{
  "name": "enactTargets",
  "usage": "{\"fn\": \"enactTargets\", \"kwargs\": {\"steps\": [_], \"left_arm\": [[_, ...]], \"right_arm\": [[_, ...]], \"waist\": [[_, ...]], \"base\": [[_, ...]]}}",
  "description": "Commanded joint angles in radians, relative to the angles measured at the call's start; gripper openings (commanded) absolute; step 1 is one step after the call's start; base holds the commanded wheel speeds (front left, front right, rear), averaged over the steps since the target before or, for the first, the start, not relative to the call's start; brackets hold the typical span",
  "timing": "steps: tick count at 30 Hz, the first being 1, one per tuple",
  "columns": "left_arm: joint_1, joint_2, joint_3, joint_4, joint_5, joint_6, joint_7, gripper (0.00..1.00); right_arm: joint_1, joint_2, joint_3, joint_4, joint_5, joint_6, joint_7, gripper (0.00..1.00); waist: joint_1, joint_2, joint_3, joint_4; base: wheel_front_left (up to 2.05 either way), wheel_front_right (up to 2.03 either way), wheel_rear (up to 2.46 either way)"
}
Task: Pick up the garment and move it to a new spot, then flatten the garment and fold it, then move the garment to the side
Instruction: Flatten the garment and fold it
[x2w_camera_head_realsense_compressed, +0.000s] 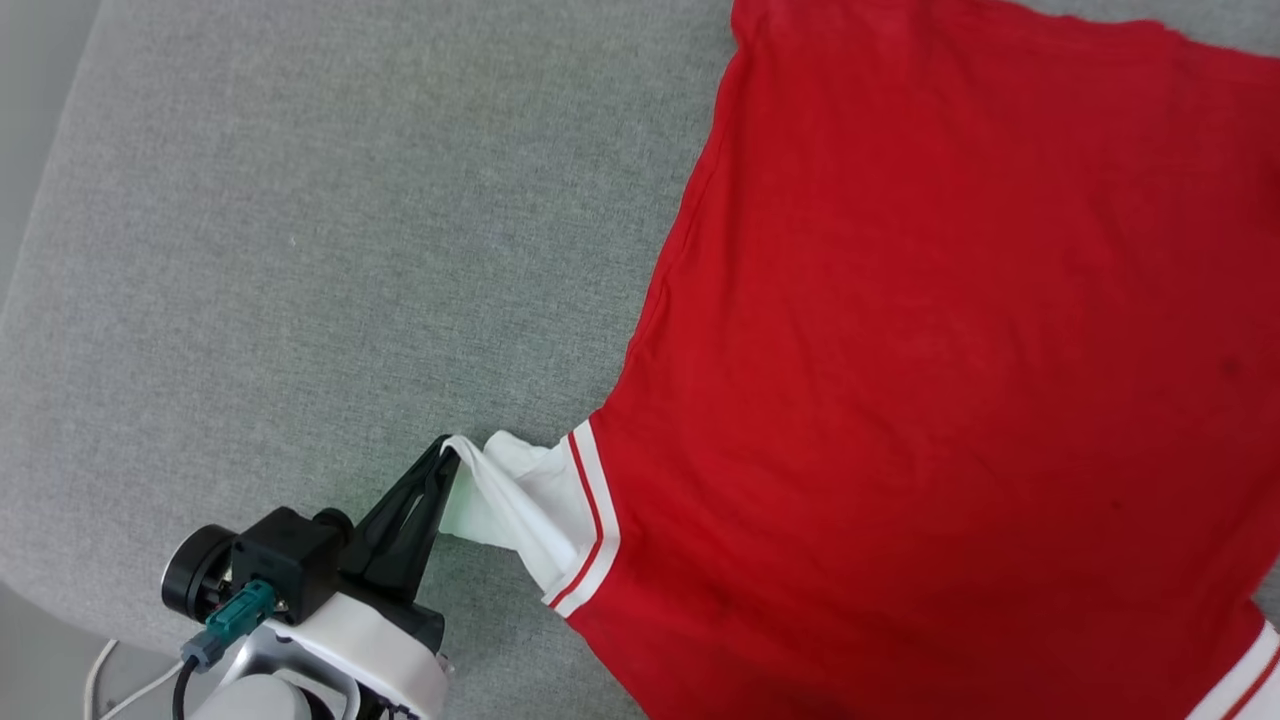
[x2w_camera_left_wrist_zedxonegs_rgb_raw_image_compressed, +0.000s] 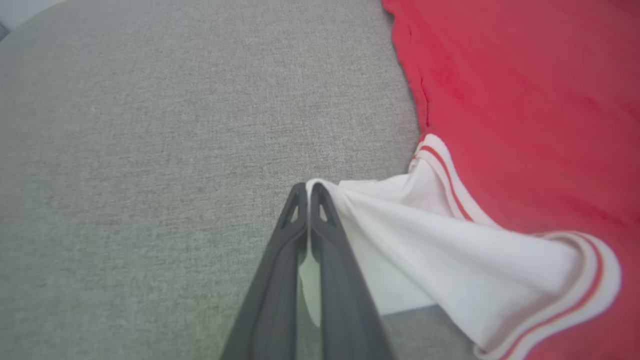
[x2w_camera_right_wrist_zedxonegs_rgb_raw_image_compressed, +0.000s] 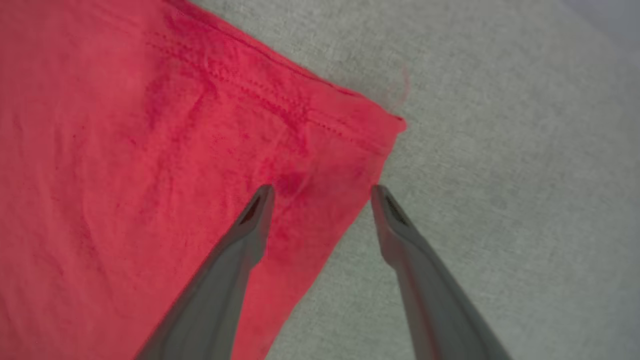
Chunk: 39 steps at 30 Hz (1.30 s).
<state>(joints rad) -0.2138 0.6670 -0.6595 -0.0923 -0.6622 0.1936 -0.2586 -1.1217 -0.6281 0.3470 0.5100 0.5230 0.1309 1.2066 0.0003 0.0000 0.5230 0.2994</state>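
The garment (x2w_camera_head_realsense_compressed: 930, 330) lies spread, plain red side up, over the right of the grey surface. Its white sleeve (x2w_camera_head_realsense_compressed: 520, 500) with red-striped trim is pulled out to the left. My left gripper (x2w_camera_head_realsense_compressed: 445, 455) is shut on the tip of that sleeve; in the left wrist view the two fingers (x2w_camera_left_wrist_zedxonegs_rgb_raw_image_compressed: 307, 195) pinch the white cloth (x2w_camera_left_wrist_zedxonegs_rgb_raw_image_compressed: 425, 240) and draw it taut. My right gripper (x2w_camera_right_wrist_zedxonegs_rgb_raw_image_compressed: 322, 192) stands open above a hemmed corner of the garment (x2w_camera_right_wrist_zedxonegs_rgb_raw_image_compressed: 310, 150), one finger over the red cloth, the other over the grey surface.
The grey fabric surface (x2w_camera_head_realsense_compressed: 330, 250) stretches to the left of the garment, its rounded edge at the far left and bottom left. A white cable (x2w_camera_head_realsense_compressed: 110, 690) hangs below that edge by my left wrist.
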Motion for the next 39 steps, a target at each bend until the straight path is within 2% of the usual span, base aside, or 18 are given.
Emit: {"fn": "enactTargets", "kwargs": {"steps": [1, 8, 9, 13, 17, 22, 27, 31, 34, 39], "left_arm": [[-0.016, -0.006, 0.006, -0.005, 0.008, 0.001, -0.005, 0.00], [-0.024, -0.012, 0.019, -0.015, 0.020, 0.005, -0.006, 0.00], [-0.024, -0.013, 0.020, -0.015, 0.023, 0.005, -0.006, 0.00], [-0.017, -0.014, 0.023, -0.005, 0.023, 0.006, -0.007, 0.00], [0.009, -0.016, 0.024, 0.005, 0.022, 0.010, -0.007, 0.00], [0.043, -0.006, 0.019, 0.012, 0.013, 0.021, -0.002, 0.00], [0.100, 0.010, 0.019, 0.007, -0.003, 0.046, 0.011, 0.00], [0.154, 0.029, 0.025, 0.004, -0.023, 0.067, 0.016, 0.00], [0.190, 0.043, 0.031, -0.003, -0.037, 0.081, 0.019, 0.00], [0.240, 0.068, 0.040, -0.009, -0.056, 0.100, 0.022, 0.00]], "right_arm": [[0.018, 0.006, -0.009, 0.016, -0.009, 0.000, 0.000, 1.00], [0.131, 0.054, -0.003, 0.075, -0.022, 0.000, -0.010, 1.00], [0.135, 0.054, -0.005, 0.075, -0.023, 0.000, -0.013, 0.01], [0.110, 0.044, -0.018, 0.055, -0.030, 0.000, -0.040, 0.00], [0.072, 0.046, -0.036, 0.024, -0.007, 0.000, -0.113, 0.00], [0.113, -0.012, 0.037, -0.062, 0.071, 0.000, -0.164, 0.00], [0.228, -0.152, 0.133, -0.210, 0.164, 0.000, -0.195, 0.00], [0.378, -0.271, 0.166, -0.344, 0.253, 0.000, -0.236, 0.00], [0.521, -0.362, 0.173, -0.432, 0.310, 0.000, -0.258, 0.00], [0.804, -0.465, 0.144, -0.504, 0.390, 0.000, -0.309, 0.00]], "waist": [[-0.0003, 0.0000, 0.032, 0.018], [-0.0003, 0.0000, 0.065, 0.016], [-0.0003, 0.0000, 0.065, 0.015], [-0.0003, 0.0000, 0.042, 0.002], [-0.0003, 0.0000, -0.018, -0.021], [-0.0003, 0.0000, -0.125, -0.050], [-0.0003, 0.0000, -0.225, -0.092], [-0.0003, 0.0000, -0.300, -0.117], [-0.0003, 0.0000, -0.342, -0.135], [-0.0003, 0.0000, -0.394, -0.159]], "base": [[0.00, 0.00, 0.00], [0.00, 0.00, 0.00], [0.00, 0.00, 0.00], [0.00, 0.00, 0.00], [0.00, 0.00, 0.00], [0.00, 0.00, 0.00], [0.00, 0.00, 0.00], [0.00, 0.00, 0.00], [0.00, 0.00, 0.00], [0.00, 0.00, 0.00]]}}
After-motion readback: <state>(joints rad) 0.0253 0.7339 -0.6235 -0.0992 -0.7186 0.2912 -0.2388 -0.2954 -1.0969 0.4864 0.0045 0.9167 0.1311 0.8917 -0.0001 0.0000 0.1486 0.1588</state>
